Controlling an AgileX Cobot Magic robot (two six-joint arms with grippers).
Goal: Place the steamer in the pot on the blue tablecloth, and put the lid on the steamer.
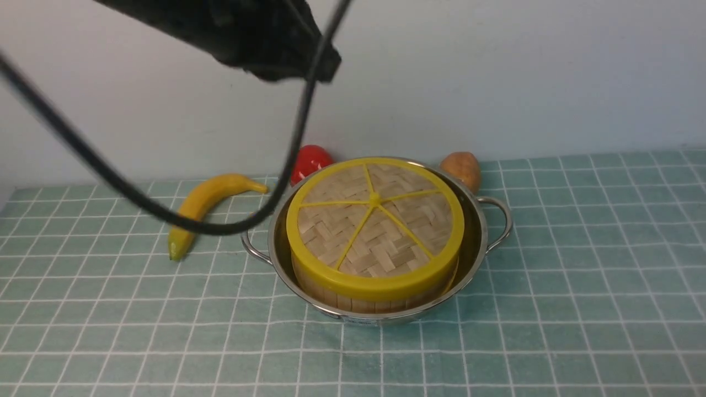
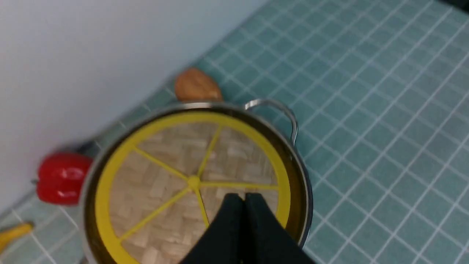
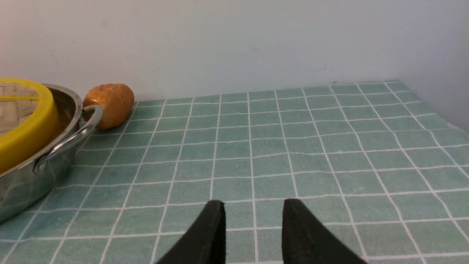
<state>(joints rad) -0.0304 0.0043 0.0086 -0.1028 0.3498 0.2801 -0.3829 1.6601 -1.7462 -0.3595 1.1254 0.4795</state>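
The shiny steel pot (image 1: 479,231) stands on the blue tablecloth (image 1: 579,286). The steamer (image 1: 353,300) sits inside it, only its pale wooden wall showing. The woven lid (image 1: 375,220) with yellow rim and spokes lies flat on the steamer. In the left wrist view the lid (image 2: 176,176) fills the pot (image 2: 304,190). My left gripper (image 2: 244,198) hangs above the lid, its jaws pressed together and empty. My right gripper (image 3: 253,207) is open and empty, low over bare cloth to the right of the pot (image 3: 55,154). Only the left gripper's fingertips show in the front view.
A yellow banana (image 1: 207,204) lies left of the pot. A red pepper (image 1: 309,161) and a brown potato (image 1: 462,168) sit behind it against the wall. The left arm's black cable (image 1: 110,171) loops in front of the banana and pot.
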